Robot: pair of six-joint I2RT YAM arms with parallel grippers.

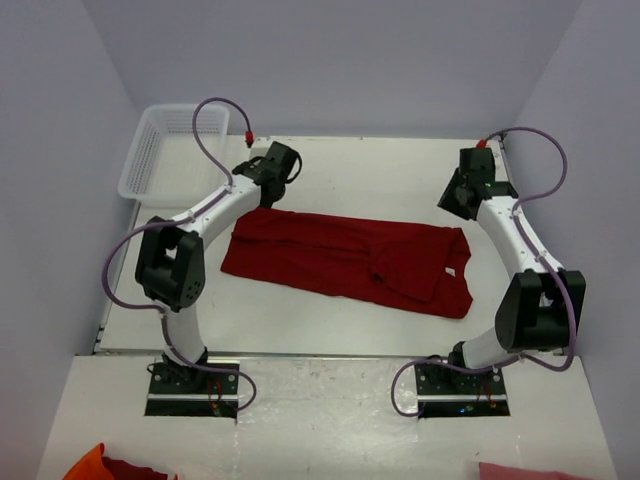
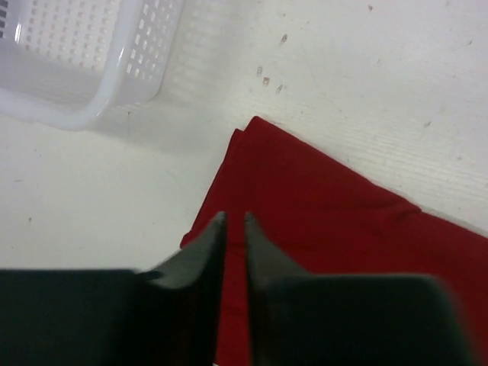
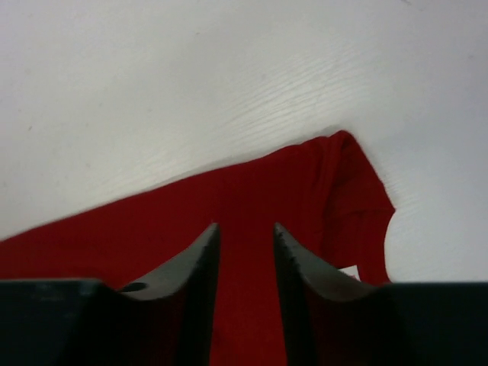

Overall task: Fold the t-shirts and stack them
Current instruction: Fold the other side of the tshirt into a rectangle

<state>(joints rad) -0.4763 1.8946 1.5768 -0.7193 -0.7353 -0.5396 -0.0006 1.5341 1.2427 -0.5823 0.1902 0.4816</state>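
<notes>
**A:** Where is the t-shirt (image 1: 345, 258) found?

**B:** It is spread flat on the table (image 1: 380, 170), mid-frame in the top view, folded into 1 long band (judged from its narrow outline). Its long axis is run from centre left to lower right, with the neck label (image 1: 450, 272) at the right-hand end.

**A:** How are the 2 claws set?

**B:** The left gripper (image 2: 235, 217) is seen with fingers narrowly parted and nothing pinched between them. The right gripper (image 3: 245, 227) is parted wider and is likewise empty.

**A:** Which way is the cloth laid from each?

**B:** In the left wrist view the hem corner is seen just ahead of the fingertips, toward the upper centre, with the basket (image 2: 114, 84) beyond at upper left. In the right wrist view the shoulder corner is seen ahead at upper right, and cloth is passed beneath the fingers.

**A:** Which arm is nearer which end?

**B:** Each end is covered by its own arm. A crosswise fold is judged likely, so both far corners would need to be pinched (neither gripper is touching the cloth yet).
</notes>
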